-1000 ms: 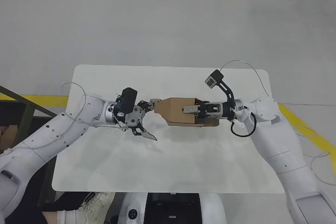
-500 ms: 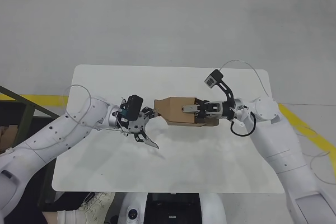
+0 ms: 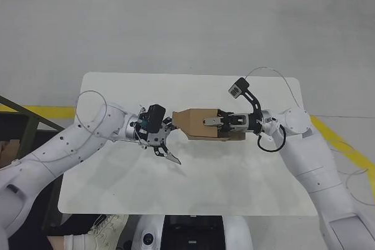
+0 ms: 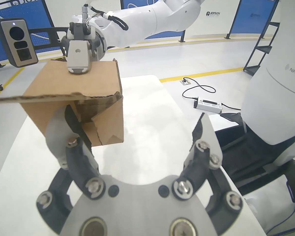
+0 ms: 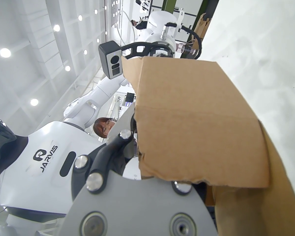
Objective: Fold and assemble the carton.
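Observation:
A brown carton point(image 3: 197, 124) is held just above the middle of the white table point(image 3: 237, 181), its open end with loose flaps facing my left arm. My right gripper point(image 3: 214, 121) is shut on the carton's upper wall; in the left wrist view the right gripper point(image 4: 78, 67) sits on top of the carton point(image 4: 71, 84). My left gripper point(image 3: 170, 142) stands open at the carton's flap end. In its own view the left gripper point(image 4: 132, 128) has one finger point(image 4: 60, 124) right against the torn lower flap, the other well out to the side. The carton point(image 5: 194, 124) hides one finger of my right gripper point(image 5: 135, 133).
Bare table stretches along the near side and at both ends of the carton. Flat cardboard pieces point(image 3: 1, 153) lie beyond the table's left edge.
My left gripper has moved toward the carton's open end and turned, staying open. The right gripper and the carton have kept still.

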Tool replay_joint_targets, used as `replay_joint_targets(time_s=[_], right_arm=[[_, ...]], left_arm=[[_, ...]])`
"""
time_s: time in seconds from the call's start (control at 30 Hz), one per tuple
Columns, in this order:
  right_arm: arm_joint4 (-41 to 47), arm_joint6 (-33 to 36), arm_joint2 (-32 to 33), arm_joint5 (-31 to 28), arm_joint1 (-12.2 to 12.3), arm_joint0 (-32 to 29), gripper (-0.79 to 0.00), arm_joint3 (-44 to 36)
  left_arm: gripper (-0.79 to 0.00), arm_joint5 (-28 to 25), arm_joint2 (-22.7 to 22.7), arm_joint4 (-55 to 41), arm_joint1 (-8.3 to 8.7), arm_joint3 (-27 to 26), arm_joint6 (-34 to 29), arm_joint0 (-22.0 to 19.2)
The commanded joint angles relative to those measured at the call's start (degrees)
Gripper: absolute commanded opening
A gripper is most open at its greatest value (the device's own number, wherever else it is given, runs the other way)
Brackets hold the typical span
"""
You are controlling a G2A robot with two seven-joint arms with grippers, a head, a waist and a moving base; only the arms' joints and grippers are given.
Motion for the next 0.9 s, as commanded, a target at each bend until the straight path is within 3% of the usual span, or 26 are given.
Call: replay_joint_targets(time_s=[0.0,0.2,0.5,0.87], right_arm=[[0.00,0.05,0.03,-0.01,0.01,-0.01,-0.785,0.02],[-1.41,-1.23,0.67,-0.35,0.21,-0.20,-0.785,0.29],[-7.29,-6.14,1.99,-0.14,0.85,-1.53,-0.785,-1.45],[-11.78,-9.17,2.92,-1.74,1.40,-3.13,-0.785,-4.23]], left_arm=[[0.000,0.28,-0.11,-0.49,0.04,0.49,0.29,0.07],[0.000,-0.13,-0.68,-3.89,0.82,1.69,-0.12,1.08],[0.000,-0.13,0.68,-8.01,3.43,2.16,-0.13,0.44],[0.000,-0.13,9.13,-24.48,5.44,4.85,-2.55,-2.18]])
